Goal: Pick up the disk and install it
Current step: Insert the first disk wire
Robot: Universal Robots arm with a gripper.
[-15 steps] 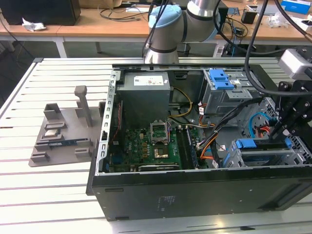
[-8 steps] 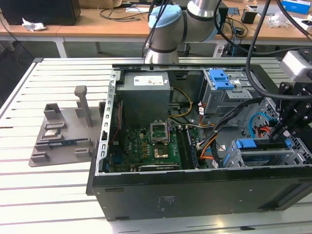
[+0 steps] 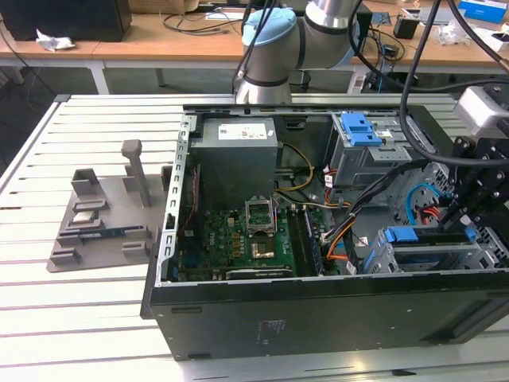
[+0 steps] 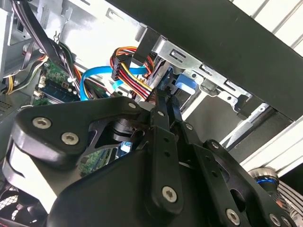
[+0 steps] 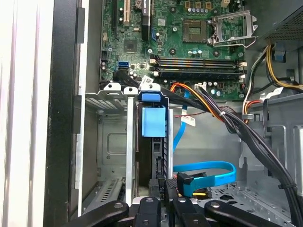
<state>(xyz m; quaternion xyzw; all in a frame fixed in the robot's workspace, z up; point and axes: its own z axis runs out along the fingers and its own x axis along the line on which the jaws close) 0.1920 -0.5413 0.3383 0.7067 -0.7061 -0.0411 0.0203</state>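
Note:
The disk (image 5: 154,124) stands on edge in a slot of the metal drive cage (image 5: 110,142) at the case's front corner, its blue carrier tab facing the motherboard. In the exterior view the disk (image 3: 421,237) lies along the cage at the lower right. My gripper (image 5: 162,191) is at the disk's cable end, its black fingers (image 5: 149,208) nearly shut. From the second wrist view, the gripper (image 4: 165,101) points at the blue tab (image 4: 187,87) under the case rim. In the exterior view the gripper (image 3: 455,223) hangs over the cage's right end.
A blue data cable (image 5: 206,170) and a bundle of power wires (image 5: 213,106) run right beside the cage. The motherboard (image 3: 238,239), a grey power supply (image 3: 237,159) and an upper cage with a blue carrier (image 3: 359,127) fill the case. A grey fixture (image 3: 103,215) sits on the table at the exterior view's left.

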